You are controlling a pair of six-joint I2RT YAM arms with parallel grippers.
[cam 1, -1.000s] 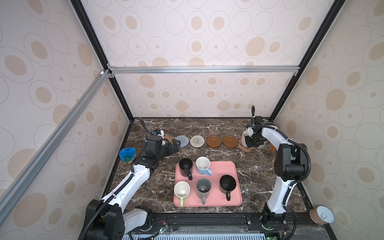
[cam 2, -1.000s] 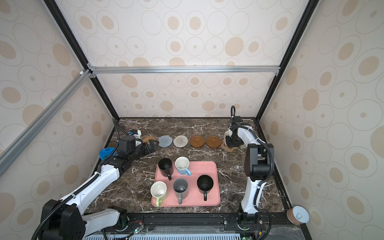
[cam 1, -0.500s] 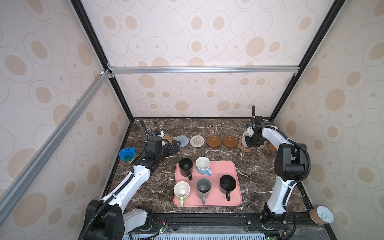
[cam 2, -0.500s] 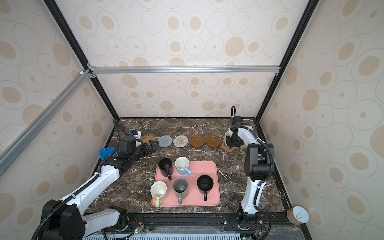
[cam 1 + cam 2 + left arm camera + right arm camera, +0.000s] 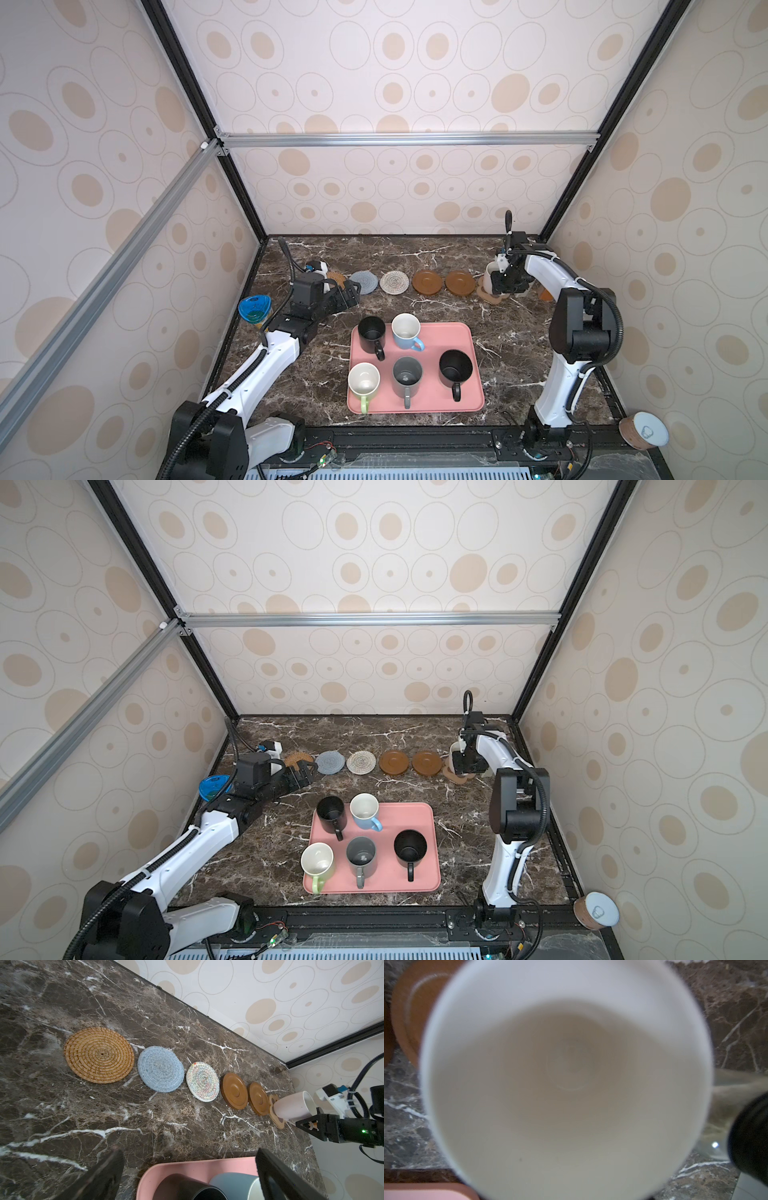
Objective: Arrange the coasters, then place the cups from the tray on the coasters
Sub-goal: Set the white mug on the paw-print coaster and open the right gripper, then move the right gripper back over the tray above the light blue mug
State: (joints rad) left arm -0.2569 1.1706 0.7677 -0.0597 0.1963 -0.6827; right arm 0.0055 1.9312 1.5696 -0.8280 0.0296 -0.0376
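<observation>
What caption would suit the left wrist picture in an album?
Six coasters in a row on the marble table, a pale pink mug standing on the paw-shaped coaster at one end.

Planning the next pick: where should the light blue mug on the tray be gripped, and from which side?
I'd take the light blue mug by its rim wall on the far side, from above: it stands upright, open, a black mug crowds its left, and its handle points front-right.

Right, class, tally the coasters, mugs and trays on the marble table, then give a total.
Coasters: 6 (rattan, blue-grey, cream, two wooden discs, paw-shaped)
Mugs: 6 (two black, grey, light blue, light green, pale pink)
Tray: 1
Total: 13
</observation>
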